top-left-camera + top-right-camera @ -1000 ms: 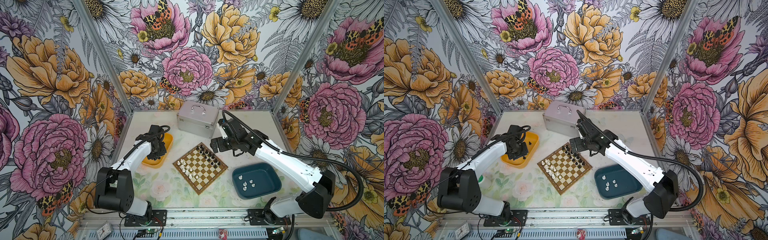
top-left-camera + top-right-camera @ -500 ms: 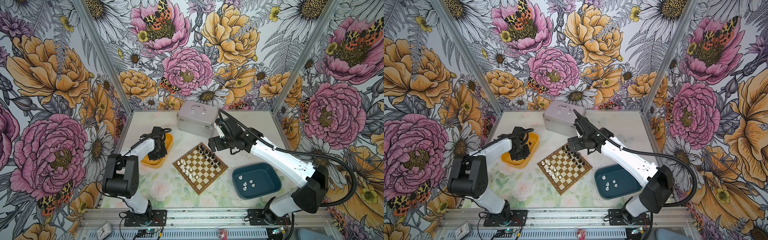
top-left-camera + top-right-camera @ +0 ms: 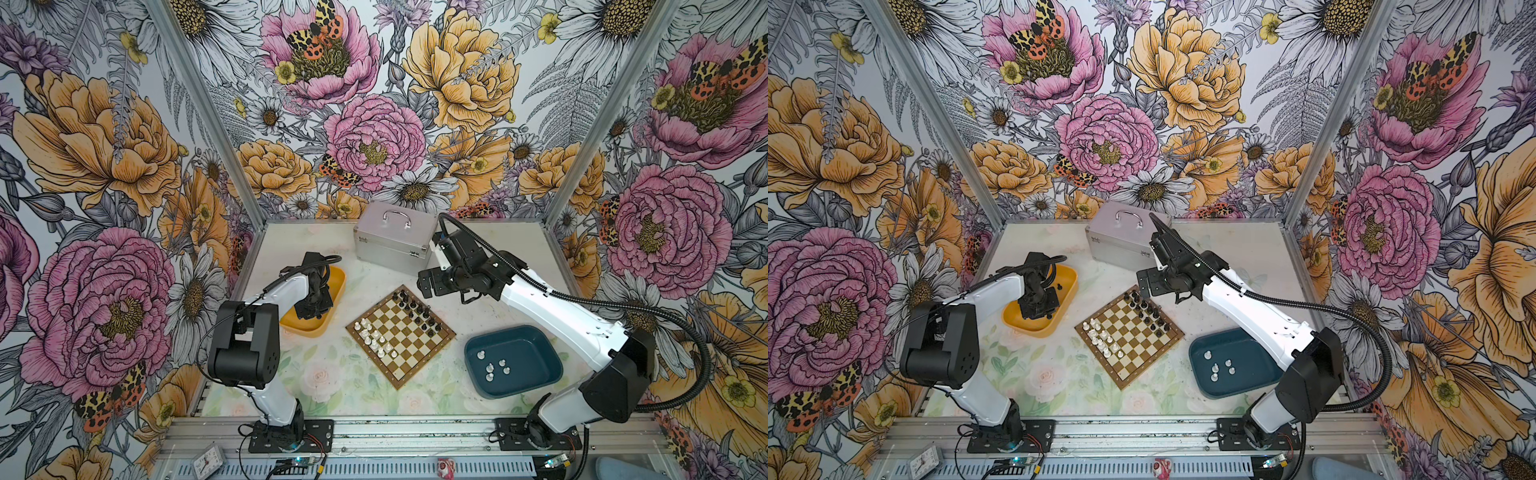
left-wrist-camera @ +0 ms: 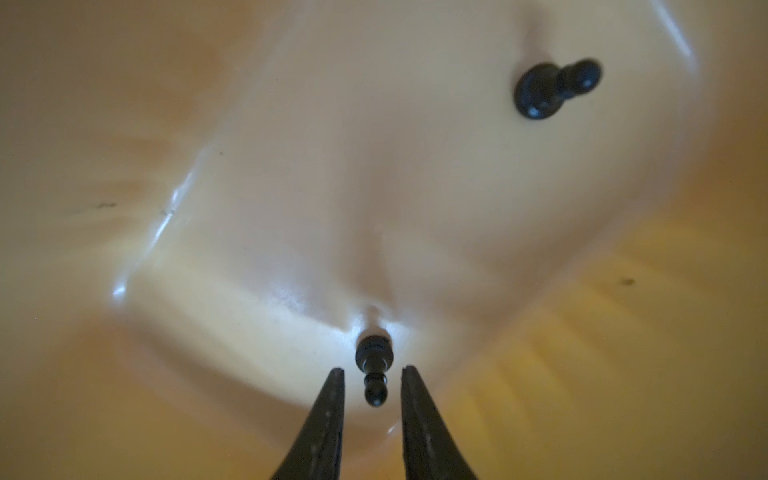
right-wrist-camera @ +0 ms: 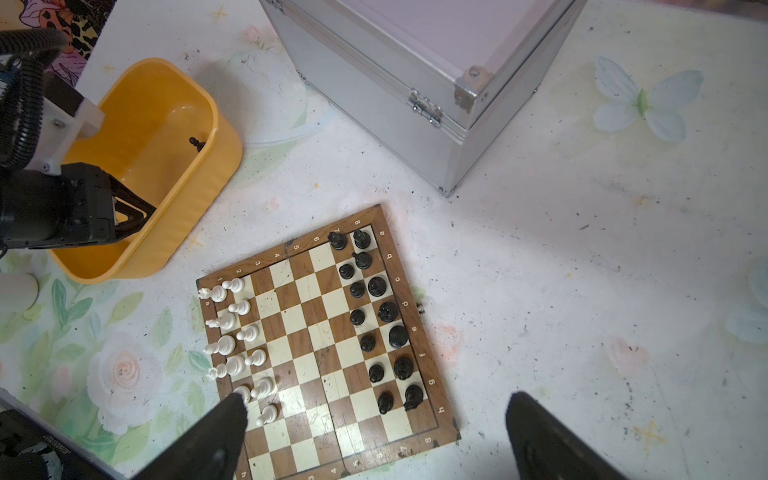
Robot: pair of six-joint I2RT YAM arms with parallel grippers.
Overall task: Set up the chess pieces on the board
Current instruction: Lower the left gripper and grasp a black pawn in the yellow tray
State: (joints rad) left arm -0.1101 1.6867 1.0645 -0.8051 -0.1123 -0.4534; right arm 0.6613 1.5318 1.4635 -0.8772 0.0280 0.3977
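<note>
Left gripper (image 4: 372,370) in yellow tray (image 4: 582,353): jaws stood slightly apart astride a black pawn (image 4: 374,353), untouched; centring on its neck before pinching seemed wise. Right gripper (image 5: 376,399) gaped.

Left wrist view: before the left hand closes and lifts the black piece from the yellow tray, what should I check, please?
1. Black piece sits between the left hand's fingers: ok.
2. Fingers touch the piece: not ok, gaps show on both sides.
3. Second black piece lies well away from the fingers: ok.
4. Right hand is open and holds nothing: ok.
5. Right hand is away from the yellow tray: ok.
6. A free square waits in the board's black rows: ok.
</note>
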